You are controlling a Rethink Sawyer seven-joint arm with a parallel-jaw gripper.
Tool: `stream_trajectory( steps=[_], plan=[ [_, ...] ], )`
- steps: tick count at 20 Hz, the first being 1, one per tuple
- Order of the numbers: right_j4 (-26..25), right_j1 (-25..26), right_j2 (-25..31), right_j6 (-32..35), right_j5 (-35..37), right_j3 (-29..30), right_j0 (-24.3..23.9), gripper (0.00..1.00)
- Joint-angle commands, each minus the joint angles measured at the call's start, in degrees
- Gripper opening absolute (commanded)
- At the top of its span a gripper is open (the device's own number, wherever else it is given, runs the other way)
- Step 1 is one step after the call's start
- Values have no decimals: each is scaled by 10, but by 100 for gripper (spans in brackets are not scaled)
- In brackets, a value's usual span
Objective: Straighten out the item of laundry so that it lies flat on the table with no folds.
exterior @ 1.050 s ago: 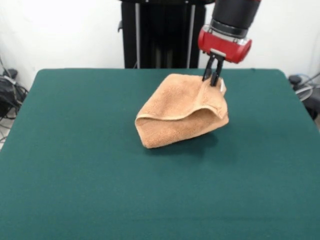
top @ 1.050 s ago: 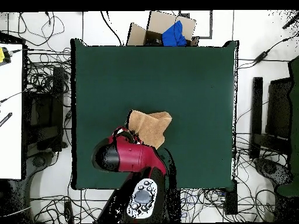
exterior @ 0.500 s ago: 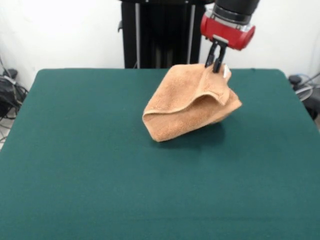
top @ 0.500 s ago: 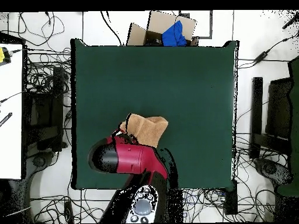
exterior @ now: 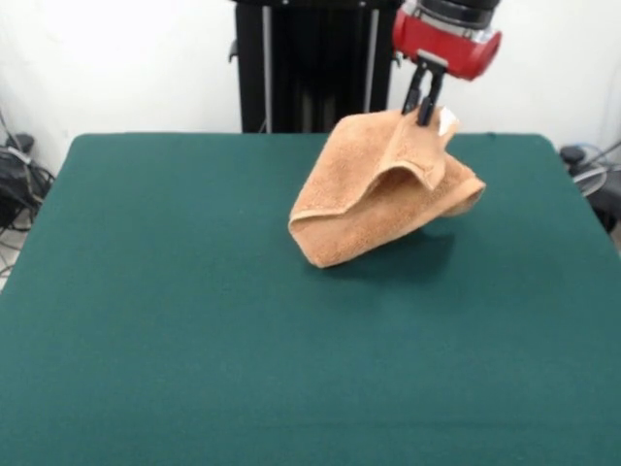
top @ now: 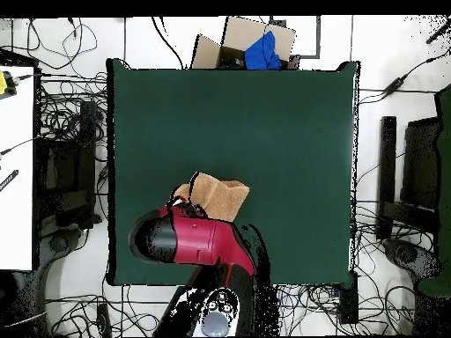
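tool (exterior: 424,109): clamped on the towel's top corner, right by the little white label | towel (exterior: 378,189): hoisted up, still folded over, sagging, only the lower folded end down on the green surface (exterior: 194,320) | spot: far-right part of surface

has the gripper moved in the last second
Yes. The gripper, shut on the towel, has risen, now higher against the table's far edge.
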Motion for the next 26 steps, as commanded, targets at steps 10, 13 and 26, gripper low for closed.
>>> stream_trajectory(
  steps=[10, 13, 26],
  plan=[
    [-25, -88, 51, -39, 175, 22, -11, 0],
    [-26, -115, 48, -45, 216, 16, -9, 0],
    [-28, -166, 53, -47, 287, 13, -16, 100]
  ],
)
